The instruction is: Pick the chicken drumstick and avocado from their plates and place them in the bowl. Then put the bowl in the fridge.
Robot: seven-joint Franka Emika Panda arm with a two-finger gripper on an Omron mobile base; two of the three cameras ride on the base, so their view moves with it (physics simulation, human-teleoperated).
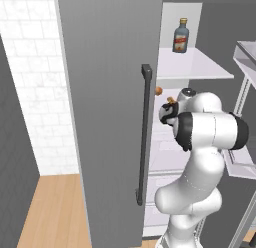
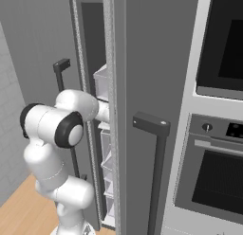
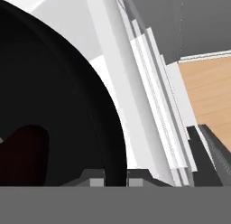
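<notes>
The black bowl [image 3: 54,105] takes up the left of the hand view. My gripper [image 3: 116,180] is shut on its rim, one fingertip on each side of the rim. Inside the bowl lies a dark reddish-brown lump [image 3: 22,151]; I cannot tell whether it is the avocado or the chicken drumstick. The bowl is over a white shelf [image 3: 110,78] of the fridge [image 1: 195,67]. In the left base view my arm reaches into the open fridge, and a small golden-brown bit [image 1: 171,99] shows by the hand. The plates are out of view.
The grey fridge door [image 1: 110,117] stands open on the left with its dark bar handle [image 1: 144,134]. A bottle [image 1: 181,36] stands on the upper shelf. The black glass-fronted oven [image 2: 218,149] is to the right. Door racks [image 2: 105,158] are close beside the arm. Wooden floor [image 1: 50,207] lies below.
</notes>
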